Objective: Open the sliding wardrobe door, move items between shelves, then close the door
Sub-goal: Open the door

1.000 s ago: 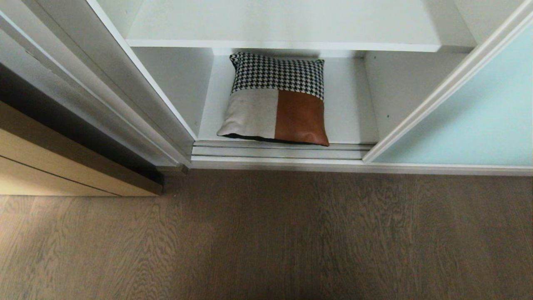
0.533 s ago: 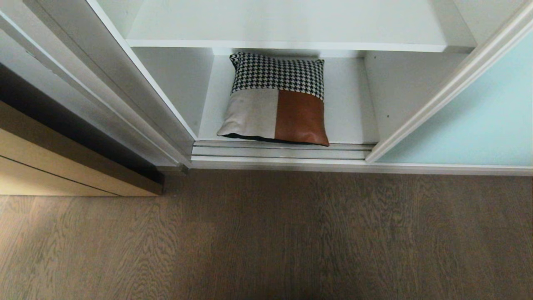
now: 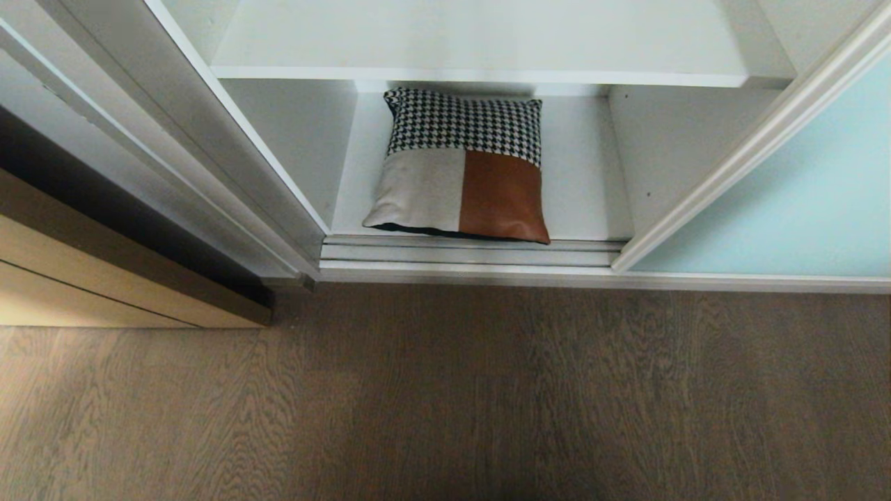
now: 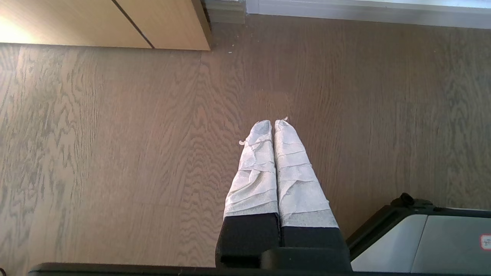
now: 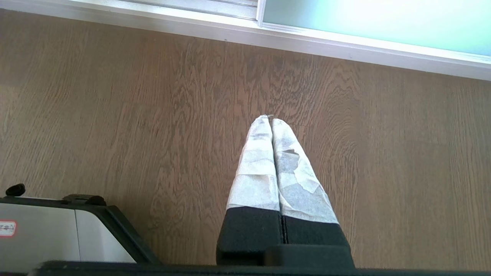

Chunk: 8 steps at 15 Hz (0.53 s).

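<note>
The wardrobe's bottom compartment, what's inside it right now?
One patchwork cushion lies flat on the bottom shelf, its houndstooth band toward the back and beige and rust panels in front. The shelf above hides the compartment's rear; the sliding door covers everything rightward.

A brown wood-grain plank floor (image 3: 445, 396) fills the foreground and runs up to a silver metal floor track (image 3: 466, 252) at the wardrobe's foot. At the left a tan wooden cabinet panel (image 3: 104, 285) with a thin dark seam meets the floor, a dark shadowed gap (image 3: 125, 229) lying just behind it
</note>
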{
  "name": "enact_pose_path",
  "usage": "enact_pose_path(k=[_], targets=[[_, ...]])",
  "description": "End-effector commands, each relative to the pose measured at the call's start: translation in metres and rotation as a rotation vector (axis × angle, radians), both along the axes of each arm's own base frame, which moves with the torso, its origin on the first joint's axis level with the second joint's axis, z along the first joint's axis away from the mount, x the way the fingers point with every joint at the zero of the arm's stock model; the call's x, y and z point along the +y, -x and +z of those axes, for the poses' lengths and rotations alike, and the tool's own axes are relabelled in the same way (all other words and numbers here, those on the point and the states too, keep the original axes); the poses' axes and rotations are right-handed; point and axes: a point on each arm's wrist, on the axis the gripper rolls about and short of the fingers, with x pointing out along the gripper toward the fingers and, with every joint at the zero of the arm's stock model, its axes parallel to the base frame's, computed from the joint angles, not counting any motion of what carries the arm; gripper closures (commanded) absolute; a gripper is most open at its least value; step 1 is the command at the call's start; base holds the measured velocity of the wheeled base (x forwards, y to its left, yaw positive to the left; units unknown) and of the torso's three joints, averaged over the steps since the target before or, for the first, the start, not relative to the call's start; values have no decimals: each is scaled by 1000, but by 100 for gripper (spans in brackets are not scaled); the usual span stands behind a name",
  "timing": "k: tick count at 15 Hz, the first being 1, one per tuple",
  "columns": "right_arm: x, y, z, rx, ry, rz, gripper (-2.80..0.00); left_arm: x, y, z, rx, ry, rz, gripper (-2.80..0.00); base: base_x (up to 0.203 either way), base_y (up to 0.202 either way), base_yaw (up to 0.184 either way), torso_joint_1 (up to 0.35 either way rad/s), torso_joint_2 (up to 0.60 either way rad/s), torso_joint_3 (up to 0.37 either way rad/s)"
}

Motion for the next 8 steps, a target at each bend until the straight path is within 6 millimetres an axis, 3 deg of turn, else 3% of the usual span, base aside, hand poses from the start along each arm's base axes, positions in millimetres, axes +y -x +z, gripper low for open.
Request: enact_pose_path(k=[1, 6, 8], targets=[[0, 0, 0, 0, 1, 1, 0, 0, 0, 0, 6, 1, 0, 0, 0, 0, 0, 0, 0, 0], [0, 0, 0, 0, 1, -1, 0, 0, 0, 0, 6, 1, 1, 0, 0, 0, 0, 0, 0, 0], [0, 0, 0, 0, 1, 1, 0, 0, 0, 0, 7, 1, 1, 0, 116, 0, 0, 0, 4, 5]])
